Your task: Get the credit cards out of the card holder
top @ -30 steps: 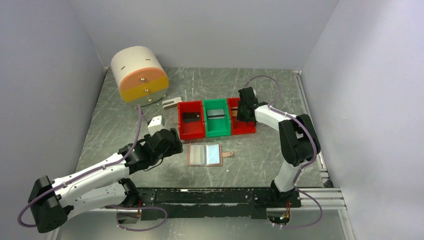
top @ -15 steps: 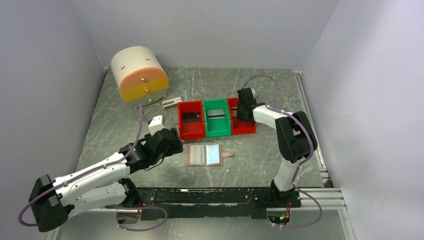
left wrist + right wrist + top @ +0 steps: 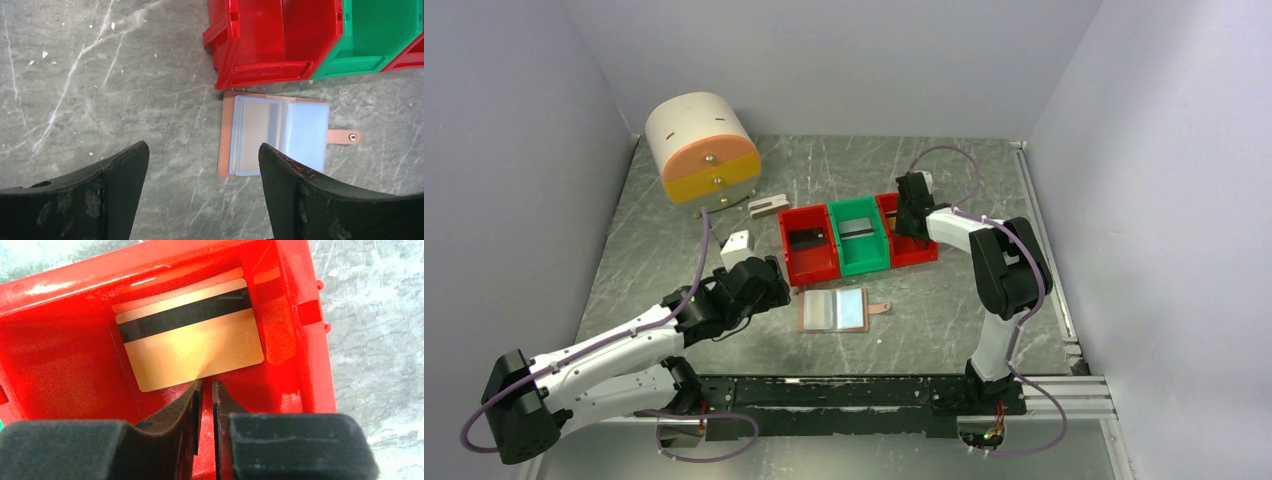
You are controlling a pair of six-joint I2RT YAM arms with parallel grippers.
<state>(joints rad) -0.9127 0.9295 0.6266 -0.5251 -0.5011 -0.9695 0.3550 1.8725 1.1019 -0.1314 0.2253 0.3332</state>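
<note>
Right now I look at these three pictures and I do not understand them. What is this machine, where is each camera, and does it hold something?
These are two robot arms on a table. One picture looks down from above; the other two come from a camera on each wrist. An open brown card holder lies before a row of red and green bins. The left fingers stand wide open near it, holding nothing. The right fingers, almost closed and empty, point into a red bin where a gold card rests.
</note>
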